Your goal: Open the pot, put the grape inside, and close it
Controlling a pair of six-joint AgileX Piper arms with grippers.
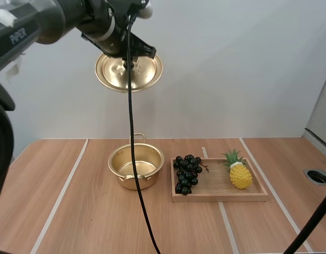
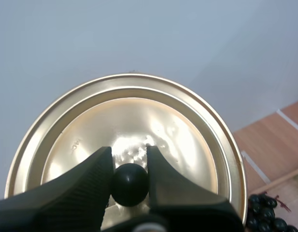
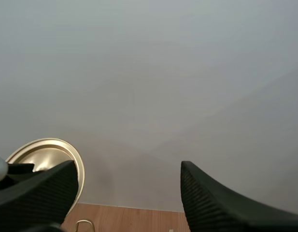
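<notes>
- Left hand pinching knob of lid; lid hanging tilted in upper left of high view, well above desk.
- Pot standing open at centre.
- Grapes lying at left end of tray, just right of pot, near pineapple.
- Right hand spread, gripping nothing.
- Risks:
  - Round knob slipping from pinch, lid dropping onto pot or desk.
  - Right hand nudging pineapple or tray while going for grapes.
  - Bunch snagging on pot rim.
</notes>
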